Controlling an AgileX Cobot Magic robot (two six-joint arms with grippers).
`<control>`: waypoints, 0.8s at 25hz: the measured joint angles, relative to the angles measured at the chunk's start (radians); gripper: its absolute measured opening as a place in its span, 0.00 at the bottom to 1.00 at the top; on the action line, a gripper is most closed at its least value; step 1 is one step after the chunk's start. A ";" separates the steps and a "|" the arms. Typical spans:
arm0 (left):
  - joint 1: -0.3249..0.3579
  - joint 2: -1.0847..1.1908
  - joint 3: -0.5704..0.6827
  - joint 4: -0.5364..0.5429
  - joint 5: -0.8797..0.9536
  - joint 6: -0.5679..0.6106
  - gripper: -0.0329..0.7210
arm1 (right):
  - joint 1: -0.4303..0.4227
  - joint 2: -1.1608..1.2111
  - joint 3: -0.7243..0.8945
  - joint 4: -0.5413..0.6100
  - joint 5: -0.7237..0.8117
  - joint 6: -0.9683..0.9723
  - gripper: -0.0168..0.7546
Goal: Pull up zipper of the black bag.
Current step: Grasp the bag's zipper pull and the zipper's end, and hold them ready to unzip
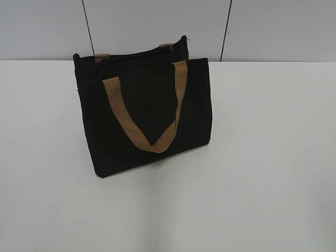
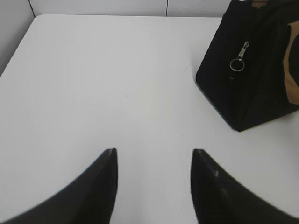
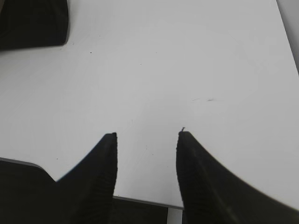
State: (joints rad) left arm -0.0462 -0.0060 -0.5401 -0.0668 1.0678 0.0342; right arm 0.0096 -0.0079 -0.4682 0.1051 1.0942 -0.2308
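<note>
The black bag (image 1: 147,105) stands upright on the white table, with tan strap handles (image 1: 157,142). The zipper line (image 1: 136,52) runs along its top edge. In the left wrist view the bag (image 2: 252,74) is at the upper right, and a silver pull tab with a ring (image 2: 238,60) hangs down its end face. My left gripper (image 2: 154,151) is open and empty over bare table, well short of the bag. My right gripper (image 3: 145,135) is open and empty near the table's front edge; a corner of the bag (image 3: 32,23) shows at the upper left. Neither gripper shows in the exterior view.
The white table (image 1: 262,157) spreads around the bag. A grey panelled wall (image 1: 157,21) rises behind it. The table's near edge (image 3: 140,201) shows under my right gripper.
</note>
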 joint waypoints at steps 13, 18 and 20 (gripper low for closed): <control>0.000 0.000 0.000 0.001 0.000 0.000 0.53 | 0.000 0.000 0.000 0.000 0.000 0.000 0.44; 0.000 0.013 -0.022 0.020 -0.156 0.000 0.53 | 0.000 0.000 0.000 0.000 0.000 0.000 0.44; 0.000 0.054 -0.023 0.023 -0.270 0.000 0.53 | 0.000 0.000 0.000 0.000 0.000 0.000 0.44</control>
State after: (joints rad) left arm -0.0458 0.0476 -0.5631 -0.0436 0.7978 0.0342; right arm 0.0096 -0.0079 -0.4682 0.1051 1.0942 -0.2308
